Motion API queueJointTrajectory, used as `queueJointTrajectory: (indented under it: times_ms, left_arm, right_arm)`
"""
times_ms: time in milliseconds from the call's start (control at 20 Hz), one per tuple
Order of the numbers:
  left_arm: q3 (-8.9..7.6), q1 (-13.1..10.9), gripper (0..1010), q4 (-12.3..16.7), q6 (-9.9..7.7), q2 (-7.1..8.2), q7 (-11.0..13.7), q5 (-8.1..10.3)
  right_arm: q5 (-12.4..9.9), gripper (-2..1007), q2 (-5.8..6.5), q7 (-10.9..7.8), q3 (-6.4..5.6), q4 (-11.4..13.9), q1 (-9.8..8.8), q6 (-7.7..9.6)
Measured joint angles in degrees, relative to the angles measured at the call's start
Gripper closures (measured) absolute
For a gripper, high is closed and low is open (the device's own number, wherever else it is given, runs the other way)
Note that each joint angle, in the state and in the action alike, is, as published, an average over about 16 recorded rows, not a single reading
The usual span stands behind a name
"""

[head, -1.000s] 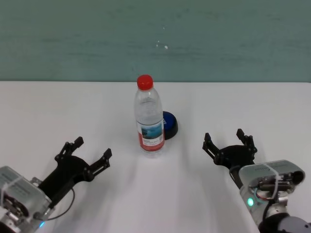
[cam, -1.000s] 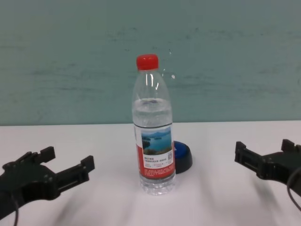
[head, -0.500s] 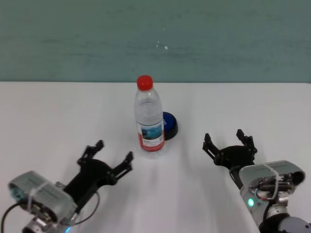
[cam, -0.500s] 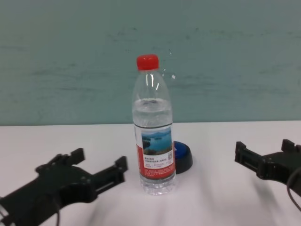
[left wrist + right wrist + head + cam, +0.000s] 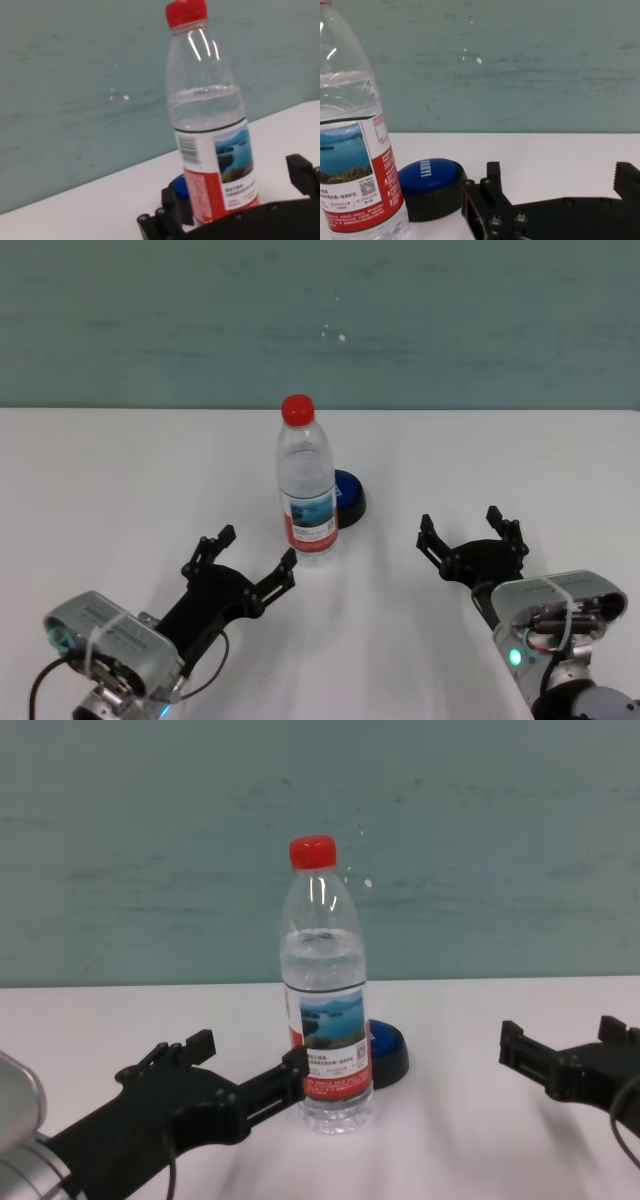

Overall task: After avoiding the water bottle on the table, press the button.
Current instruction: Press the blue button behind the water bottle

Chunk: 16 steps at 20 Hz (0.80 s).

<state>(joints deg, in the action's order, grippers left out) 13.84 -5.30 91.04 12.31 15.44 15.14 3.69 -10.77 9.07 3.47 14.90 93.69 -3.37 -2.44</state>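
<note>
The water bottle stands upright on the table, long axis vertical, red cap uppermost. It is clear plastic, partly filled, with a red-and-white label (lake picture facing the robot). The button, a blue dome on a black base, sits just behind the bottle and to its right, partly hidden by it.

The left gripper points toward the bottle, jaws spread wide and holding nothing; its right fingertip lies just beside the bottle's base. The right gripper rests well apart on the right, jaws wide open, empty.
</note>
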Motion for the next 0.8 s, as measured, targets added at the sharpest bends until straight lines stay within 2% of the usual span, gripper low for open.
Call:
queueJointTrajectory:
  times_ms: [800]
  left_arm:
    - [-1.19, -1.83, 10, 0.33, -0.31, -4.27, -4.69, -2.92]
  right_arm:
    - [0.00, 1, 0.00, 0.00, 0.00, 0.00, 0.00, 0.00]
